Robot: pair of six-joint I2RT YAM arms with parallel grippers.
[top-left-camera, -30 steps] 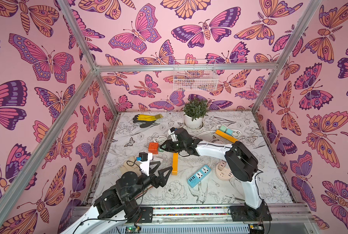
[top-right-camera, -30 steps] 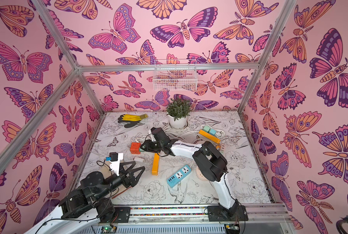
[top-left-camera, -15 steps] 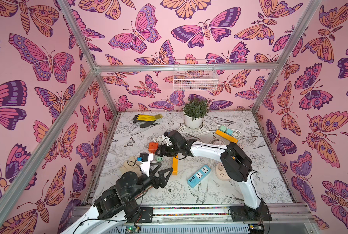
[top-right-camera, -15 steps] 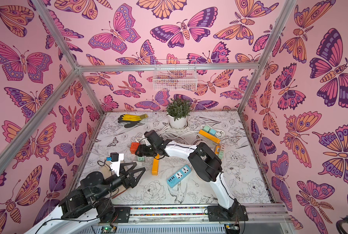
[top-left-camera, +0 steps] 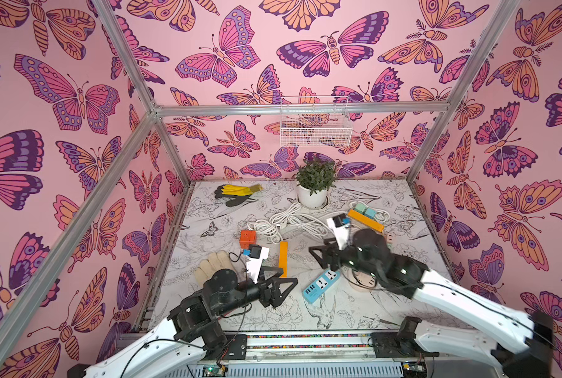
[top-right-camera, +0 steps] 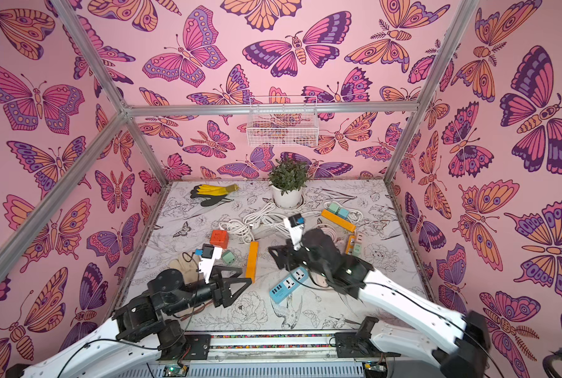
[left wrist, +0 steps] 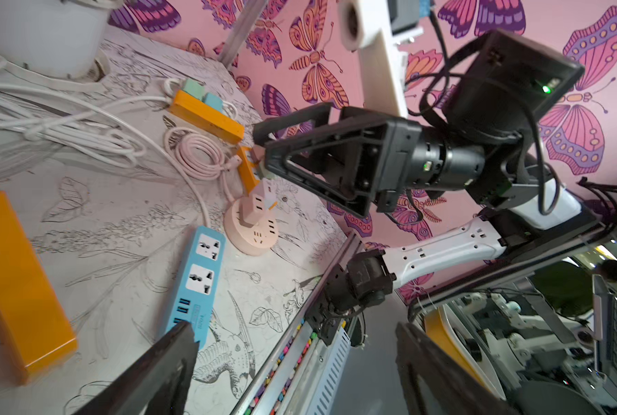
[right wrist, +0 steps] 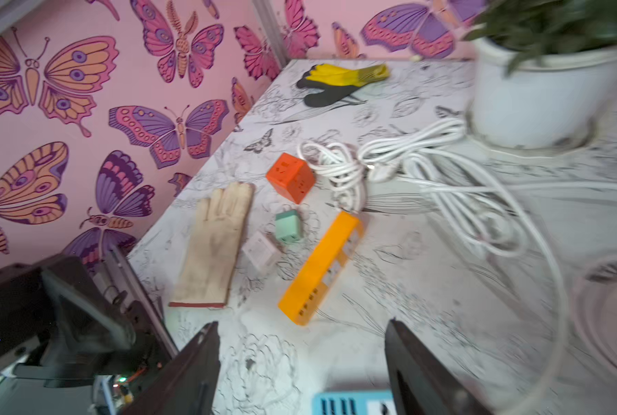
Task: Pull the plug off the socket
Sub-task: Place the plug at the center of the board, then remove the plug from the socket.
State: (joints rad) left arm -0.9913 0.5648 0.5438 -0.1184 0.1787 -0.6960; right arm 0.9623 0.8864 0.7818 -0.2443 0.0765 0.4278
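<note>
Right wrist view: the green plug (right wrist: 288,225) lies loose on the tabletop (right wrist: 425,323), seated in no socket. It rests between the orange cube socket (right wrist: 291,176) and the yellow power strip (right wrist: 321,267), apart from both. 1 white adapter (right wrist: 261,251) sits just beside it, and 1 beige glove (right wrist: 215,244) lies nearer the left wall. The right gripper (right wrist: 300,327) hangs above the tabletop with its fingers (right wrist: 188,370) spread wide and nothing between them. Its position is over the blue power strip (right wrist: 350,402), facing the near end of the yellow power strip. The left wrist view shows the same gripper from the side, raised clear of the tabletop, with the gap between its fingers empty. In both top views the left gripper (top-left-camera: 288,276) hovers high over the front of the tabletop, close to the near end of the yellow power strip. Its fingers (left wrist: 170,355) stand wide apart and hold nothing. In the left wrist view 1 pink adapter (left wrist: 253,212) stands upright, plugged into the round pink socket (left wrist: 251,237), which sits just beside the blue power strip. White cable (top-left-camera: 289,222) lies in loose coils in front of the potted plant (top-left-camera: 315,183) at the rear of the tabletop.
</note>
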